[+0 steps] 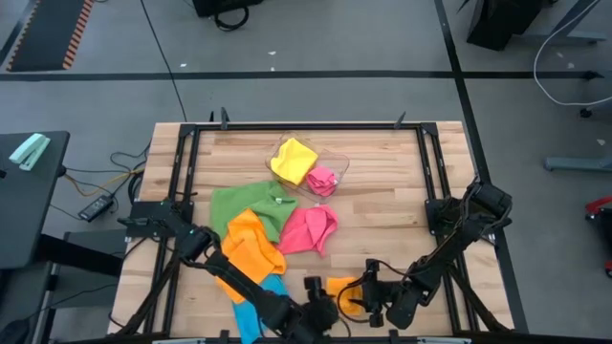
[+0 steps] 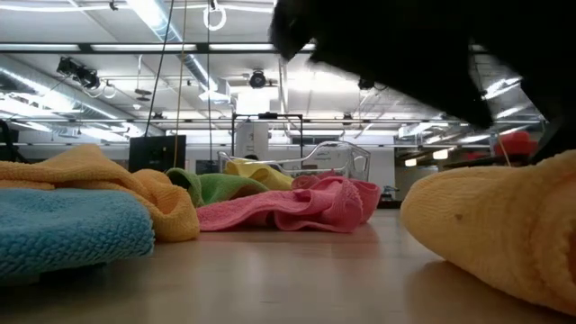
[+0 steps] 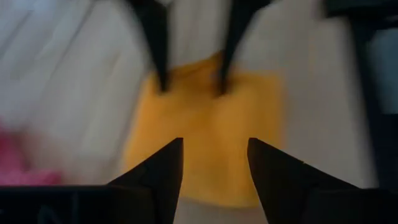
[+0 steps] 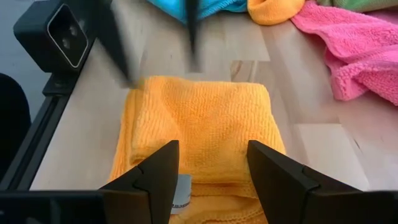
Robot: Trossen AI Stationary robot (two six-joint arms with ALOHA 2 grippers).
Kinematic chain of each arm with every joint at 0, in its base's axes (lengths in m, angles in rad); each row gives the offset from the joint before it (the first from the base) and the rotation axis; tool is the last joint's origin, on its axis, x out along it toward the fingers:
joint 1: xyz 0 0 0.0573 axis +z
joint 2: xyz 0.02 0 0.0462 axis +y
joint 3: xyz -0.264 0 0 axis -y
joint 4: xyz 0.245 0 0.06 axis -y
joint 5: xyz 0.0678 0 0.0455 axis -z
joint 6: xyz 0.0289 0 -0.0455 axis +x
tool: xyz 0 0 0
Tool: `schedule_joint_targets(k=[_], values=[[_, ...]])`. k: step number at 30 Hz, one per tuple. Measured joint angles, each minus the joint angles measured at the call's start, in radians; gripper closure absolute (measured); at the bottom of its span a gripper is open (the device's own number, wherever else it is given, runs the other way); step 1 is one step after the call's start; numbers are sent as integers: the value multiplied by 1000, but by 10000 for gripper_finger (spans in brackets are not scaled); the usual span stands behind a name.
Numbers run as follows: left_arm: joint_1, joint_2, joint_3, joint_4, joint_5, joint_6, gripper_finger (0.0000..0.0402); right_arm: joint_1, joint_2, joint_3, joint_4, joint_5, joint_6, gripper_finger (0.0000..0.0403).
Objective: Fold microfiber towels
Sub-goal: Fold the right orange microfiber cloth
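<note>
A folded orange-yellow towel (image 1: pixel 341 286) lies flat near the table's near edge, and fills the right of the low view (image 2: pixel 504 234). My left gripper (image 3: pixel 214 158) hovers open above the towel's left side, slanting down, with nothing between its fingers. My right gripper (image 4: pixel 213 168) is open at the towel's right side, also slanting down. Farther back lie loose towels: blue (image 1: pixel 256 311), orange (image 1: pixel 251 247), green (image 1: pixel 251 203) and pink (image 1: pixel 311 227). My right gripper's two spread fingertips (image 3: pixel 163 86) stand at the right edge of the folded towel (image 3: pixel 193 93), slanting down from the table's right. I cannot tell whether they rest on the cloth or stop just above it. The towel lies flat on the table.
A clear plastic tray (image 1: pixel 337 162) at the far middle holds a yellow towel (image 1: pixel 294 161) and a small pink one (image 1: pixel 323 179). A black frame rail (image 4: pixel 37 155) runs along the table's near edge beside the folded towel. Bare wood (image 1: pixel 392 215) lies to the right of the pink towel.
</note>
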Motion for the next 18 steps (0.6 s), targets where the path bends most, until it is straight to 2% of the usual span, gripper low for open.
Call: schedule_joint_targets(k=[3, 6, 9, 13, 18], values=[[13, 2, -1, -60, -4, -75, 228, 0, 0, 0, 0, -8, 0, 203], [26, 12, -6, -19, 6, -90, 237, 0, 0, 0, 0, -10, 1, 203], [32, 45, -10, 13, 64, -89, 241, 0, 0, 0, 0, -10, 8, 203], [35, 63, -8, 41, 104, -88, 232, 0, 0, 0, 0, -18, 15, 203], [36, 66, -8, 40, 104, -89, 209, 0, 0, 0, -7, -20, 23, 203]])
